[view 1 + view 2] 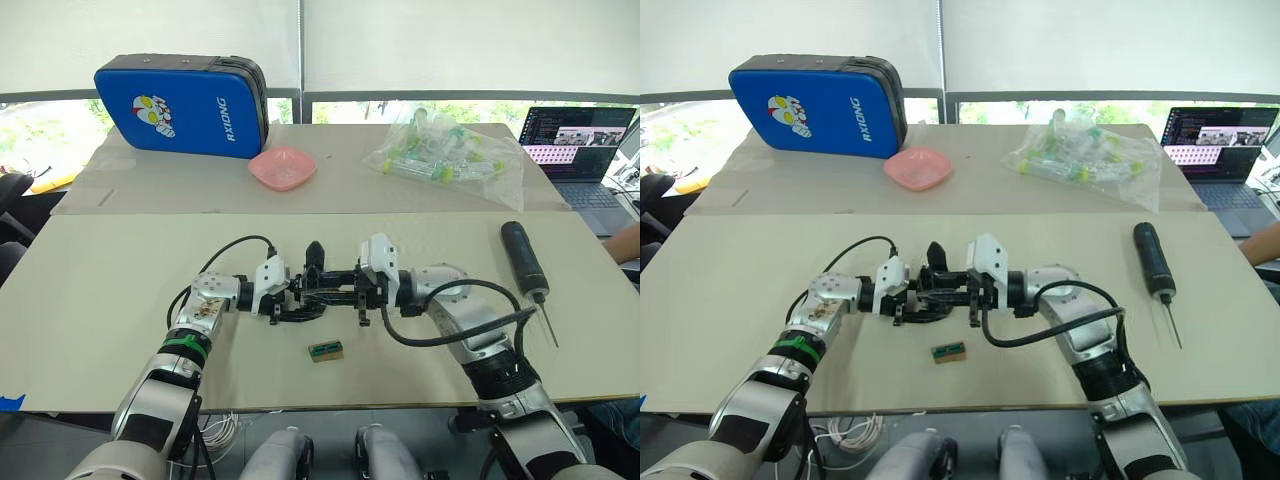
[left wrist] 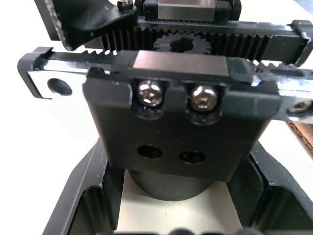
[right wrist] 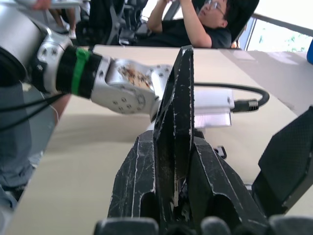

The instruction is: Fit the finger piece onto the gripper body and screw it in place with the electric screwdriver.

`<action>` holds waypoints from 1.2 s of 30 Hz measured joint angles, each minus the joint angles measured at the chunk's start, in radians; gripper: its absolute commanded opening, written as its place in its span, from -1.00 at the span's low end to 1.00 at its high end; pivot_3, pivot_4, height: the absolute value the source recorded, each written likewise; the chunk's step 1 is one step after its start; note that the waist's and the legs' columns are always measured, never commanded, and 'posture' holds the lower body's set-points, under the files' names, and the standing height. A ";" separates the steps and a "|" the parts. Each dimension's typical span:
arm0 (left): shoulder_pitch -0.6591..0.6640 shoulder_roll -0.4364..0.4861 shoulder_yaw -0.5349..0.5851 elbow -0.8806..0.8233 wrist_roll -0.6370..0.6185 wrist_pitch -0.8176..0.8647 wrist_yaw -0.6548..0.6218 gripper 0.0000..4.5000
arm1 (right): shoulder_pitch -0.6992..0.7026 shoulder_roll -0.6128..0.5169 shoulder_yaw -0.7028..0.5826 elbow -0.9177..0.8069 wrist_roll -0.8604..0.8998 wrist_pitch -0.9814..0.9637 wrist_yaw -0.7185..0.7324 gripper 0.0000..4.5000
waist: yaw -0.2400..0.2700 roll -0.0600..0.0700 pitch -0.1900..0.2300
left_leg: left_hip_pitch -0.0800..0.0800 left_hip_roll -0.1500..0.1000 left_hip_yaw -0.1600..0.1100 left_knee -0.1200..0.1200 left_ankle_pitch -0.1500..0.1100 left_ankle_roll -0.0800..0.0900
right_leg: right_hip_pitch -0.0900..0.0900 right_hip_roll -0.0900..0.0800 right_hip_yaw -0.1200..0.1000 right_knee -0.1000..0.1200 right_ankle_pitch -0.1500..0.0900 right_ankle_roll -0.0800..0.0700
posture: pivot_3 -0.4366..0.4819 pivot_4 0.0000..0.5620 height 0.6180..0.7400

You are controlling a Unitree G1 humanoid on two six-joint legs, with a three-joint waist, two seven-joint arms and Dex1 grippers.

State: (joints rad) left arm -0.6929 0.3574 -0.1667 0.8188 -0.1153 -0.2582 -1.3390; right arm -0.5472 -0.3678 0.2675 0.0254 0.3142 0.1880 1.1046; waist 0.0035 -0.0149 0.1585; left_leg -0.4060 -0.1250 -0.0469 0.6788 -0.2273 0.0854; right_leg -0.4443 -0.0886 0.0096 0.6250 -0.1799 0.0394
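The gripper body [image 1: 316, 278] is a black block with a toothed rack and two screws [image 2: 176, 95], held just above the table's middle, its one pointed finger sticking up. My left gripper [image 1: 292, 296] is shut on its rounded base from the left. My right gripper [image 1: 352, 290] meets it from the right, shut on the finger piece [image 3: 175, 122], a scratched black wedge standing between its fingers. Whether the wedge touches the body I cannot tell. The electric screwdriver [image 1: 526, 262] lies loose on the table at the right, bit pointing toward me.
A small green-and-brown block [image 1: 326, 351] lies just in front of the grippers. At the back are a blue case [image 1: 185, 105], a pink bowl [image 1: 283, 167] and a plastic bag of parts [image 1: 445, 150]. A laptop [image 1: 580, 140] and a person's arm [image 1: 628, 242] are at the far right.
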 measured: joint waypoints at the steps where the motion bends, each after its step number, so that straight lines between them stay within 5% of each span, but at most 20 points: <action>1: 0.000 0.002 0.000 0.000 0.000 0.000 -0.002 0.04 | 0.000 0.002 0.001 0.009 -0.009 0.000 0.000 -0.83 | -0.001 0.000 0.000 | 0.000 0.000 0.000 0.000 0.000 0.000 | 0.000 0.000 0.000 0.000 0.000 0.000 | -0.05 -0.47 1.00; 36: 0.016 0.026 -0.007 -0.039 0.000 0.044 -0.002 0.04 | -0.037 0.021 0.037 -0.012 -0.057 0.158 -0.037 -0.83 | -0.016 0.001 -0.001 | 0.006 0.000 -0.001 -0.003 0.000 0.000 | 0.005 0.000 0.000 0.000 0.000 0.000 | -0.05 -0.47 1.00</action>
State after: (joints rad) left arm -0.6769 0.3831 -0.1737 0.7798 -0.1151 -0.2139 -1.3408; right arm -0.5840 -0.3470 0.3049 0.0132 0.2574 0.3458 1.0677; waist -0.0121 -0.0143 0.1576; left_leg -0.3997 -0.1247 -0.0474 0.6762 -0.2276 0.0849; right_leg -0.4397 -0.0884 0.0096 0.6248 -0.1802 0.0393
